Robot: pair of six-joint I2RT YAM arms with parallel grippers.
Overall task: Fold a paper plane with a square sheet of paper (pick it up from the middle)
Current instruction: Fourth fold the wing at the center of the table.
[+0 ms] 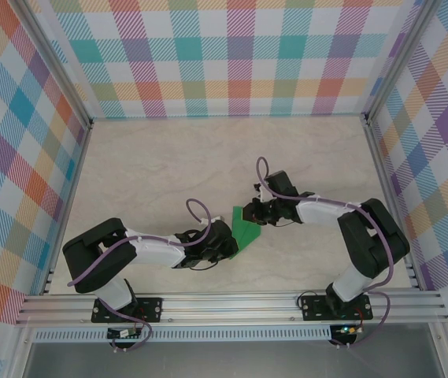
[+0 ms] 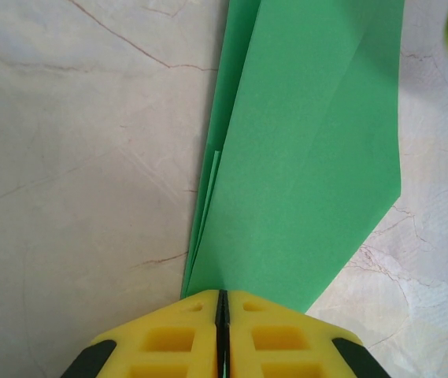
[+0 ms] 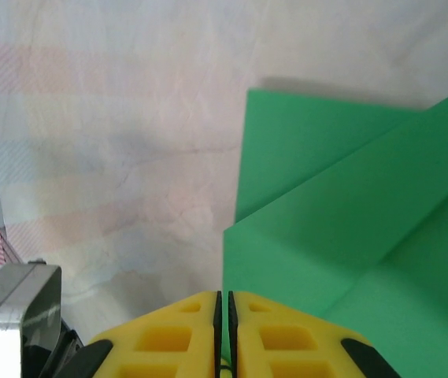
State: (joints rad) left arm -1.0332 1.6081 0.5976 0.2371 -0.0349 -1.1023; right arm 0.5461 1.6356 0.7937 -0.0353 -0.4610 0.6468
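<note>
Top external view: the folded green paper (image 1: 247,228), thin, matte and creased in layers, is at the near centre of the marbled beige table (image 1: 168,165). The left gripper (image 2: 222,293) has its yellow moulded fingers (image 2: 168,339) pressed together, pinching the paper's narrow end. The right gripper (image 3: 224,295) leaves a hairline slit, and the paper's straight edge runs into it.

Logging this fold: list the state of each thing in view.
paper, partly folded, layered creases
left gripper, shut, tips over the paper's corner
right gripper, open a slit, tips at the paper's edge
</note>
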